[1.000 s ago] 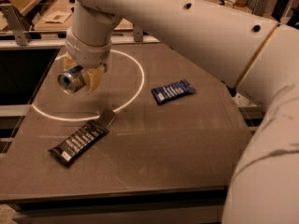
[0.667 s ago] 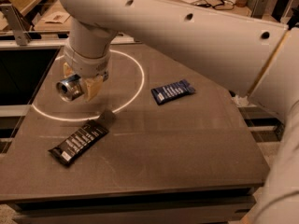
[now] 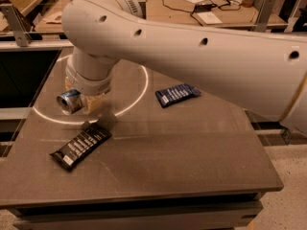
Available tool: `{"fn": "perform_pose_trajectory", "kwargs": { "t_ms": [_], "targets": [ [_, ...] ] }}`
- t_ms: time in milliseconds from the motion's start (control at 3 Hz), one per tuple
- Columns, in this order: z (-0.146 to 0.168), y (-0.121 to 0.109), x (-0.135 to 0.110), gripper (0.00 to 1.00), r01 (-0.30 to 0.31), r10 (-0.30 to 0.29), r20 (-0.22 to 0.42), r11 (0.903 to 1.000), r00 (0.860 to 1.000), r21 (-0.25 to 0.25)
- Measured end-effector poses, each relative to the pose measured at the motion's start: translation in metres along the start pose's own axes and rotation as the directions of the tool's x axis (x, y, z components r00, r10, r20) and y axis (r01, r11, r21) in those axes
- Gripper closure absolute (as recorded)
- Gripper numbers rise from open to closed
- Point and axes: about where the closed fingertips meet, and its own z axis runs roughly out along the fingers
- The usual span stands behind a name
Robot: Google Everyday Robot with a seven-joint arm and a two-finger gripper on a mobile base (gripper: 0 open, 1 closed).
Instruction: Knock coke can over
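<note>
The coke can point(image 3: 70, 101) is a silvery-grey can lying on its side, with its shiny rimmed top facing left towards the camera. It sits low over the dark table point(image 3: 192, 162), on the left side. My gripper point(image 3: 87, 102) hangs from the big white arm point(image 3: 192, 47) and is shut on the can's body, with tan fingers point(image 3: 96, 101) just right of the can top. The rest of the can is hidden behind the gripper and wrist.
A black snack wrapper point(image 3: 80, 146) lies just in front of the gripper. A blue snack wrapper point(image 3: 177, 94) lies to the right. A white ring point(image 3: 142, 92) is marked on the table. A wooden bench with cables stands behind.
The gripper and the can have moved down and towards the camera, closer to the black wrapper. The arm has swung lower across the view. The wrappers have not moved.
</note>
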Motion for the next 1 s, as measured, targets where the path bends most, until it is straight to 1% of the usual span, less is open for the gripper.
{"fn": "perform_pose_trajectory", "kwargs": {
  "t_ms": [333, 667, 1000],
  "targets": [
    [0.007, 0.003, 0.003, 1.0, -0.001, 0.001, 0.047, 0.9999, 0.999, 0.012],
    [0.009, -0.002, 0.006, 1.0, 0.007, -0.004, 0.111, 0.9995, 0.994, -0.032],
    [0.015, -0.012, 0.017, 0.84, -0.041, 0.045, 0.089, 0.9978, 0.995, -0.052]
  ]
}}
